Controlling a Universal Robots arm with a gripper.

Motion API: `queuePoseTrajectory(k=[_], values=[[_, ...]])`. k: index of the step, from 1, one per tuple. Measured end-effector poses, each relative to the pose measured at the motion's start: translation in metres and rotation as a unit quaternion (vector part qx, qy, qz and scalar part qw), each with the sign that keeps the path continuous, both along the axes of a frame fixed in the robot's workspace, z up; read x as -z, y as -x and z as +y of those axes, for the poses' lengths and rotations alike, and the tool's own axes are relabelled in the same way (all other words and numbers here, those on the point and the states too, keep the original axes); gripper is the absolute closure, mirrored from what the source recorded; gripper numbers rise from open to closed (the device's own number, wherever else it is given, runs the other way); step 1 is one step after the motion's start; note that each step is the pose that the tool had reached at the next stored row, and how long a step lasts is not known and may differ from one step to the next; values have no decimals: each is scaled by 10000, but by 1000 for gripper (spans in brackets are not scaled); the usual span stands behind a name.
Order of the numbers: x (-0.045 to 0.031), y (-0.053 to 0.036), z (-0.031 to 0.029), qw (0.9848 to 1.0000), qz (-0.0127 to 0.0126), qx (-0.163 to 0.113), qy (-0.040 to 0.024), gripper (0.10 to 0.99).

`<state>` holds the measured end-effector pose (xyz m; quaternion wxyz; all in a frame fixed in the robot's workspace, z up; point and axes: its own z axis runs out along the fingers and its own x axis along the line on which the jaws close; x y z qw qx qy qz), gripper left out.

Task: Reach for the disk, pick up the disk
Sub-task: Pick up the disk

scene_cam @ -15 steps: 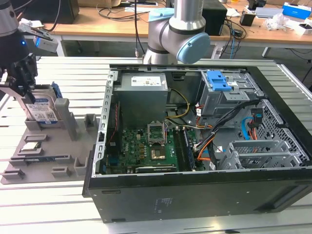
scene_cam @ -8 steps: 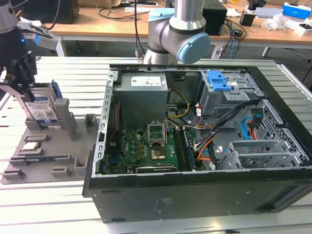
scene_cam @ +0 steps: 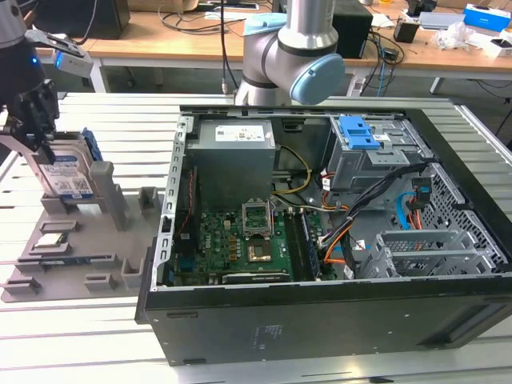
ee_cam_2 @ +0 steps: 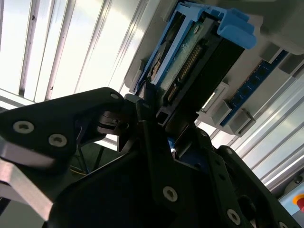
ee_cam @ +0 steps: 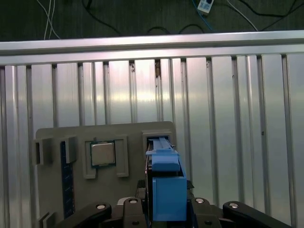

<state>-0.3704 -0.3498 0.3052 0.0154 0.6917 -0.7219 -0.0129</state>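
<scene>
**Hand (scene_cam: pixel 36 148) down over the disk (scene_cam: pixel 68 172) at the fixture**

Hand and disk meet at the exterior view's left edge. The disk stands on edge in a slot of the grey fixture tray (scene_cam: pixel 80 264), label facing outward and a blue rail showing behind it. In the second wrist view the hand (ee_cam_2: pixel 166 123) straddles one end of the disk (ee_cam_2: pixel 190 71), close by its connector row. From where I stand I cannot tell whether it has clamped down or merely sits around it. The disk looks seated in its slot, not yet lifted.

The hold seems to sit towards one corner, not over the middle. To my eye that is the risk: pulled from there, the disk could tip and bind in the slot. It might then drag the tray across the slatted bench (scene_cam: pixel 96 344). Its smooth metal faces could also slide out of a light hold. The processor chip (ee_cam: pixel 103 153) sits in a pocket just beside the disk (ee_cam: pixel 164 185), where a drop might strike it. The open computer case (scene_cam: pixel 320 320) lies right beside the tray.
</scene>
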Motion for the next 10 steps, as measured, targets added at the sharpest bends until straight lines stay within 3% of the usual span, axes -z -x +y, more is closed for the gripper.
queuePoseTrajectory(k=[10], values=[[-149,-1,1,10000,0,0,6,722]])
